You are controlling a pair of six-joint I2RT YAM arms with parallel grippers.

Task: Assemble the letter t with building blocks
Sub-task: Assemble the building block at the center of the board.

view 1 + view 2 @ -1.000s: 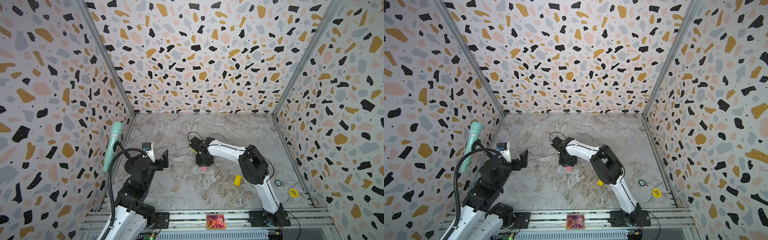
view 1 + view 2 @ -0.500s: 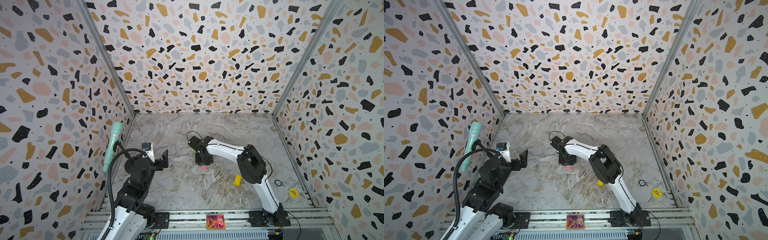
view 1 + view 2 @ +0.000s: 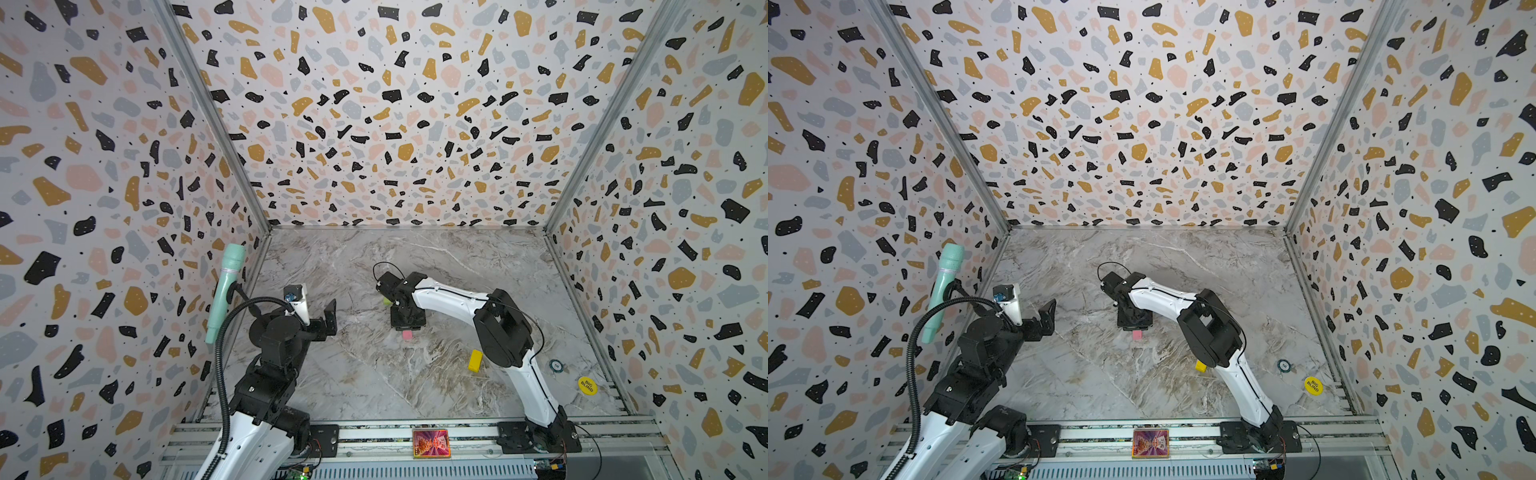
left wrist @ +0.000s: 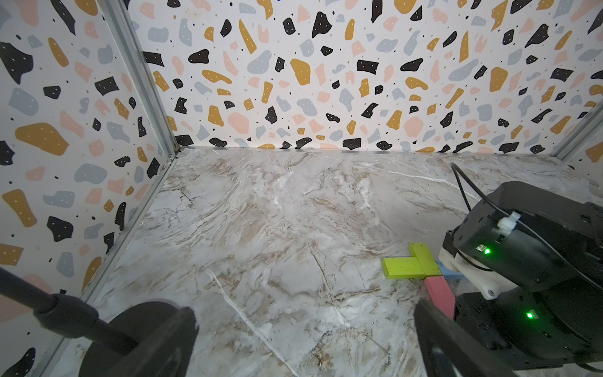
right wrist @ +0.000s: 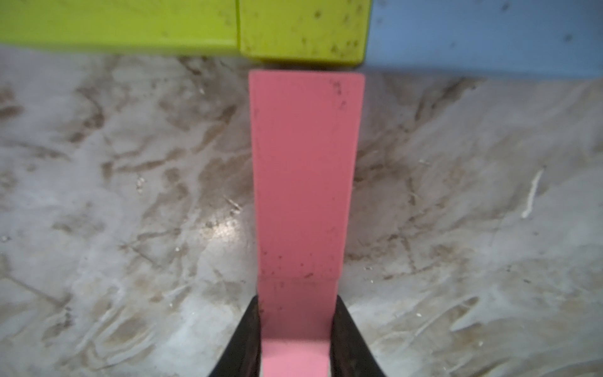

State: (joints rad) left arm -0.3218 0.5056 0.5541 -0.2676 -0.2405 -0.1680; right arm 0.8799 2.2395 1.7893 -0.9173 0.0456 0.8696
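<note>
In both top views my right claw (image 3: 408, 325) sits low in the middle of the table and hides most of the letter t. Only the pink stem (image 3: 407, 334) pokes out at its six o'clock, and a bit of the green bricks (image 3: 386, 300) at ten o'clock. The yellow brick (image 3: 475, 360) lies alone at four o'clock, well apart, so I think the foot is the one job left. My left claw (image 3: 329, 316) hangs at nine o'clock.

In the left wrist view that claw is wide open and empty. The two green bricks touch, but the blue brick (image 4: 447, 271) is mostly hidden behind the right arm.

In the right wrist view the first pink brick (image 5: 301, 176) sits right up against the green. The second pink brick (image 5: 295, 310) lines up behind it, pinched tight in my right claw. The bar's ends are cut off.
</note>
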